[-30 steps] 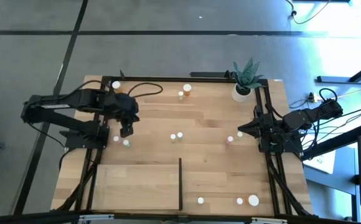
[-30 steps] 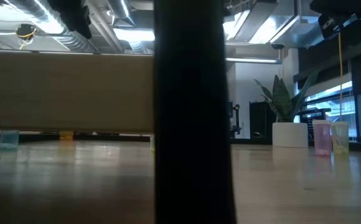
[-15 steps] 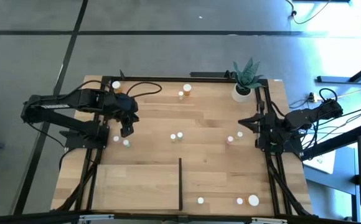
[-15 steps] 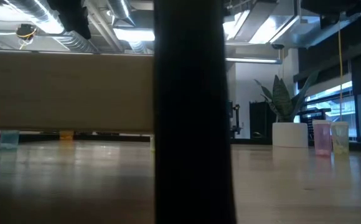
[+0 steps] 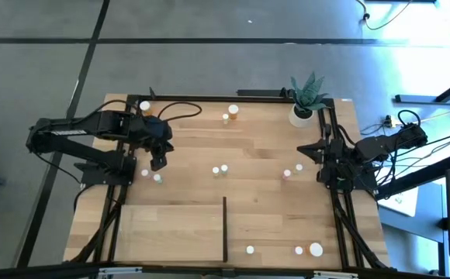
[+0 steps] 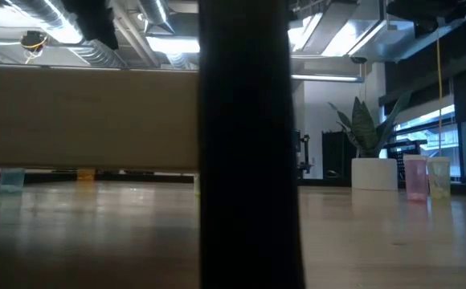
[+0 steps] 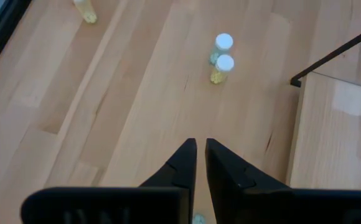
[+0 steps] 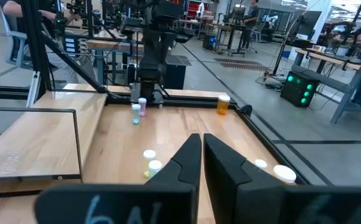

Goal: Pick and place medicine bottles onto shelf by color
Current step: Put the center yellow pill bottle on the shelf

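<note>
Over the desk's (image 5: 264,194) left side, the left pincer (image 5: 157,163) hangs clenched and empty, just beside a pink and a green medicine bottle (image 5: 157,178). At the right edge, the right pincer (image 5: 302,150) is clenched too, grasping nothing. Other bottles lie scattered; the shelf (image 5: 171,232) holds none.

Wooden table (image 5: 264,209) — scattered medicine bottles (image 5: 224,168), shelf (image 5: 171,232), potted plant (image 5: 301,115).
</note>
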Motion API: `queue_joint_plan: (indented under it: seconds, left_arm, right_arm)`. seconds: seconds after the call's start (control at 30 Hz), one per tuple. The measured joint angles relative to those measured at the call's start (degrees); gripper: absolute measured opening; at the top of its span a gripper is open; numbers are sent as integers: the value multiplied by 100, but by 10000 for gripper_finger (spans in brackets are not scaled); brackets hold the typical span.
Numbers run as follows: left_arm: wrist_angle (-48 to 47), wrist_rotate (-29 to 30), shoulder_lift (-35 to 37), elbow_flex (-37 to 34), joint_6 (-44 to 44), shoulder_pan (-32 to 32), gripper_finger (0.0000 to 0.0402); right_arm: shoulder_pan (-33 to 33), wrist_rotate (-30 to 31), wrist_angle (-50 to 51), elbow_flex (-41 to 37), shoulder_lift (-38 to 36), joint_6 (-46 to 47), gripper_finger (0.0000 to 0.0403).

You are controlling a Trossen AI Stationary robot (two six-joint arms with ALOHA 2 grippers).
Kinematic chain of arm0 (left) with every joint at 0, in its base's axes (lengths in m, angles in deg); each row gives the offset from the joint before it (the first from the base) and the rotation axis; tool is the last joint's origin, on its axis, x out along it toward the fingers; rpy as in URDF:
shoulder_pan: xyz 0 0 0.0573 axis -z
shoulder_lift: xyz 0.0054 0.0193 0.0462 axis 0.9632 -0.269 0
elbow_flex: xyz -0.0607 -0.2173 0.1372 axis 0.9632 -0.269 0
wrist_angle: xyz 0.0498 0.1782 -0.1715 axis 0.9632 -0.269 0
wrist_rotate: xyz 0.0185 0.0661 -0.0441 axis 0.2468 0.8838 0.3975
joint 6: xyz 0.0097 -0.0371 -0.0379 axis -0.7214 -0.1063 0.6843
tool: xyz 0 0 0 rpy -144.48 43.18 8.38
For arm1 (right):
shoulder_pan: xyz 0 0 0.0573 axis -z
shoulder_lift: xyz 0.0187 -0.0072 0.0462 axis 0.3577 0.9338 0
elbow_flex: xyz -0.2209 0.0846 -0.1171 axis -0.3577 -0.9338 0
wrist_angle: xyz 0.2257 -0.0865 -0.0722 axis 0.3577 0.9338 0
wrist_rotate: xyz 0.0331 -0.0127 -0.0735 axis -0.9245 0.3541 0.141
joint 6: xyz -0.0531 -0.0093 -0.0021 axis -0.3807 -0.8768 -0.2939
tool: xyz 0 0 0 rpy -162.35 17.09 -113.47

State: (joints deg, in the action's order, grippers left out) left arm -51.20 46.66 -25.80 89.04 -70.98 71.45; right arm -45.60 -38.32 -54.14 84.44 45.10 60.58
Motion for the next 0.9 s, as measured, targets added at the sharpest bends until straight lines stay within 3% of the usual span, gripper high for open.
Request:
queue_joint_plan:
  seconds: [0.33,0.6,0.9]
  left_arm:
    - [271,842,-20,7,856,632,40]
    - [305,1451,-234,7,845,1089,38]
    - [304,1456,-446,7,1038,1096,62]
  right_arm:
    - [-2,0,2,0,0,0,22]
    - [0,0,4,2,0,0,22]
    - [0,0,6,2,0,0,22]
